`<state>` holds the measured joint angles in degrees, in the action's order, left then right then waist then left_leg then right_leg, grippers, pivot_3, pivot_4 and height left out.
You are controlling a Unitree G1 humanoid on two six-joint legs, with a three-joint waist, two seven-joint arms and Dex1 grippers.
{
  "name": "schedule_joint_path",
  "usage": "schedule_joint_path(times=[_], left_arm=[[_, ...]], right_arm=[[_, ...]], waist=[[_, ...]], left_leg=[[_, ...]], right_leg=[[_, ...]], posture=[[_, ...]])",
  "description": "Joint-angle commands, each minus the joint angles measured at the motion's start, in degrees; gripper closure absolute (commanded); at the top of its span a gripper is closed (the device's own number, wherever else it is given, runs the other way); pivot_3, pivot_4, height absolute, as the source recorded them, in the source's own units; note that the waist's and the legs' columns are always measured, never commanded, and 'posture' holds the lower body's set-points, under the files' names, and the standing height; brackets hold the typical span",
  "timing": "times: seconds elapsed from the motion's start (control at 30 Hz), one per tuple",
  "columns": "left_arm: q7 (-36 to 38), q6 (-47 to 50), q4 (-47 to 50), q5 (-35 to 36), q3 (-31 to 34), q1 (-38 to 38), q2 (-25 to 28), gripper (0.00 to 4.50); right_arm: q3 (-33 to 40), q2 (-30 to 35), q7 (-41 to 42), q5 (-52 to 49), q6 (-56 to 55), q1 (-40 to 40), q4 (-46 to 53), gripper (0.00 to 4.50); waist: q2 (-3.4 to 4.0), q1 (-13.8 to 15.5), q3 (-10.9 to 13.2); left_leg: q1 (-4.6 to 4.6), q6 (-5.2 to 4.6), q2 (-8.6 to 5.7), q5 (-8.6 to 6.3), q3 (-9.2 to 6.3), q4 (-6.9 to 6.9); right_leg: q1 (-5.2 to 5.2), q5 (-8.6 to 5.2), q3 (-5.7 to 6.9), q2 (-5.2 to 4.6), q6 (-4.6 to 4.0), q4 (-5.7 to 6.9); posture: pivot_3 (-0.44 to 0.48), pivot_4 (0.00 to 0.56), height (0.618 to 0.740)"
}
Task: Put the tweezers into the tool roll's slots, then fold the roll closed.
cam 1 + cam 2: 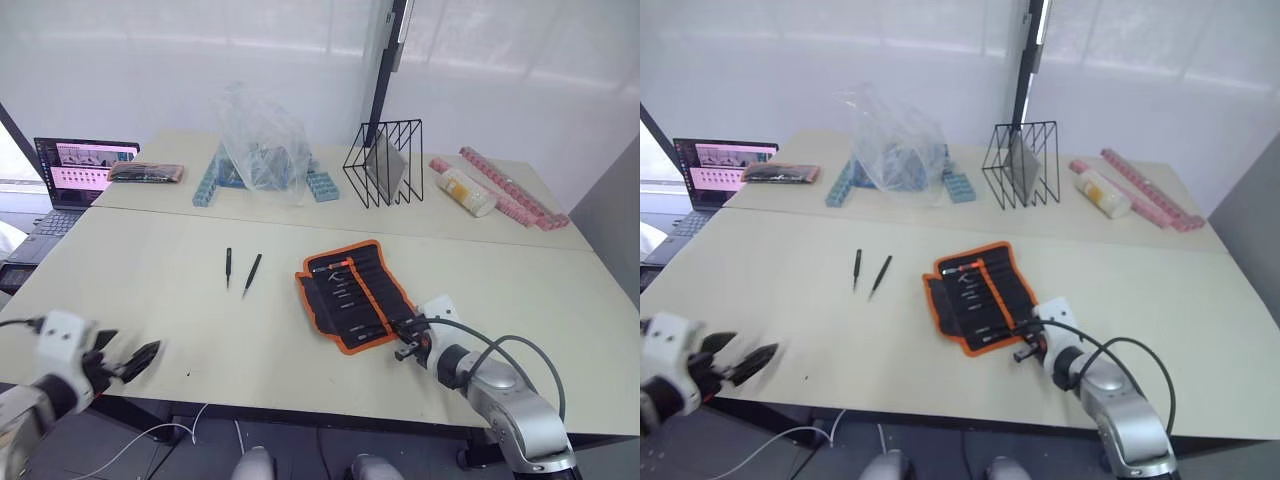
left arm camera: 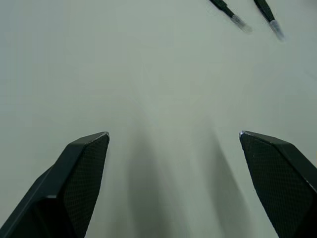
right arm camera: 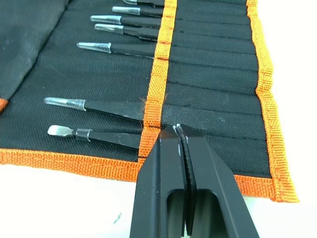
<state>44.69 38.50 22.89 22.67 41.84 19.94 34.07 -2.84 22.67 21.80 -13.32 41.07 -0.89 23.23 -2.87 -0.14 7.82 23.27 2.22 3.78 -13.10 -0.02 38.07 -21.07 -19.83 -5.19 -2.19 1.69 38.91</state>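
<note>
The tool roll [image 1: 350,294] lies open on the table, black with orange trim. Several tweezers [image 3: 115,47] sit in its slots [image 3: 213,74], their tips pointing out past the orange band. Two loose tweezers [image 1: 228,268] [image 1: 252,272] lie side by side to the roll's left, their tips also in the left wrist view [image 2: 233,18]. My right gripper [image 3: 178,132] is shut, its tips over the roll's near corner by the lowest slots, with nothing visible between the fingers. My left gripper [image 1: 143,357] is open low over bare table at the near left edge, well short of the loose tweezers.
Along the back stand a laptop [image 1: 75,172], a dark flat packet [image 1: 146,172], a clear plastic bag [image 1: 262,140] over blue blocks, a black wire rack [image 1: 385,162], a white bottle [image 1: 466,192] and pink strips [image 1: 512,188]. A seam crosses the table [image 1: 150,300] behind the roll.
</note>
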Motion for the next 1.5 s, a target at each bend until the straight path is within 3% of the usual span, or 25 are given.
schedule_joint_path(times=[0.03, 0.2, 0.37, 0.6, 0.87, 1.17, 1.5], left_arm=[[3.06, -4.40, -0.41, 3.26, 5.93, 5.07, -0.94, 0.03], [3.77, -8.80, -1.92, 4.51, 8.22, 10.69, -2.38, 0.03], [2.18, -9.12, -0.04, 5.75, 6.86, 11.05, -2.42, 0.03], [0.02, -9.07, 1.25, 4.91, 2.68, 9.17, -1.24, 0.03], [-9.72, -7.77, 1.02, 0.98, -12.42, -2.65, -3.23, 0.03], [-22.99, -9.51, -8.84, -10.43, -25.97, -16.42, -8.43, 0.03], [-28.05, -8.30, -19.22, -14.22, -33.05, -29.16, -13.55, 0.03]], right_arm=[[-1.21, 1.18, 0.48, 0.70, 3.07, -4.96, -4.82, 4.50], [-0.86, 1.54, 1.00, 0.71, 2.75, -5.57, -4.81, 4.50], [-0.85, 1.80, 1.73, 0.60, 2.13, -5.61, -5.21, 4.50], [-0.81, 1.72, 1.94, 0.78, 1.36, -5.50, -5.78, 4.50], [-1.13, 1.04, 1.62, 1.01, 0.60, -4.15, -7.41, 4.50], [-1.27, -0.15, 0.66, 1.19, 0.74, -1.00, -8.95, 4.50], [-1.19, -0.47, -0.48, 0.74, 2.63, -0.37, -6.99, 4.50]], waist=[[-0.05, 0.10, -0.04], [-0.20, 0.18, -0.14], [-0.24, 0.05, -0.17], [-0.26, -0.18, -0.18], [-0.31, -0.28, -0.21], [-0.33, -0.60, -0.26], [-0.19, -0.41, -0.28]], left_leg=[[0.00, 0.00, 0.00, 0.00, 0.01, 0.00], [0.03, 0.00, 0.00, -0.03, 0.08, -0.19], [0.05, 0.01, 0.06, -0.04, 0.06, -0.20], [0.03, 0.01, 0.05, -0.04, 0.08, -0.23], [-0.04, 0.00, -0.01, -0.03, 0.09, -0.23], [-0.18, -0.01, -0.10, -0.02, 0.07, -0.23], [-0.45, -0.02, -0.32, -0.01, -0.01, -0.23]], right_leg=[[0.01, -0.02, 0.02, -0.14, -0.02, 0.00], [-0.05, -0.09, 0.03, -0.30, -0.11, -0.12], [-0.05, -0.27, 0.03, -0.32, -0.42, -0.13], [-0.05, -0.11, 0.05, -0.26, -0.15, -0.12], [0.03, -0.09, 0.07, -0.06, -0.11, -0.10], [0.42, -0.05, 0.06, 0.15, -0.07, -0.04], [0.80, -0.04, 0.06, 0.13, 0.03, -0.05]], posture=[[0.000, 0.150, 0.689], [0.000, 0.150, 0.689], [0.000, 0.150, 0.689], [0.000, 0.150, 0.689], [0.000, 0.150, 0.689], [0.000, 0.150, 0.689], [0.000, 0.150, 0.689]])
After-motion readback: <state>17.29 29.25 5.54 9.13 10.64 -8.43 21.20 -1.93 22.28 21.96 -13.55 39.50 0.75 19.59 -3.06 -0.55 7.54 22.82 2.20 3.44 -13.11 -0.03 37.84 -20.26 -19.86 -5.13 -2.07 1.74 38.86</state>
